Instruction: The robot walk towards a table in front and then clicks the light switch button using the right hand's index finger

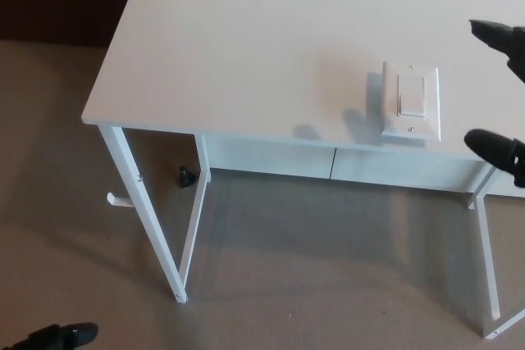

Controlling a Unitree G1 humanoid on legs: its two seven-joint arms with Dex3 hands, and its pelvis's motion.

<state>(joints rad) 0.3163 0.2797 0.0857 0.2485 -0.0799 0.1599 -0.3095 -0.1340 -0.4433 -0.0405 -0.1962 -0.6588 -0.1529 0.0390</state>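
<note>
Two black fingertips of our right hand [502, 96] show at the right edge, one above and one below the light switch [411, 102]; they are spread apart with nothing between them, so the hand is loose and empty. Our left hand [57, 337] shows only as a dark sliver at the bottom left corner, and we cannot tell how its fingers stand.

The switch sits on the white counter [246, 47], near the front edge toward the right, a white plate with a rocker [411, 94] in its middle. We judge it a rigid plastic piece, light and apparently just resting on the smooth top, so a sideways shove could slide it. It wants no grasp: one fingertip pressed straight down on the rocker, firmly but briefly.

That counter top is plain, matte and pale, standing on thin white legs [148, 219]. Beige carpet [328, 268] lies beneath, and a dark wall sits at the upper left.
</note>
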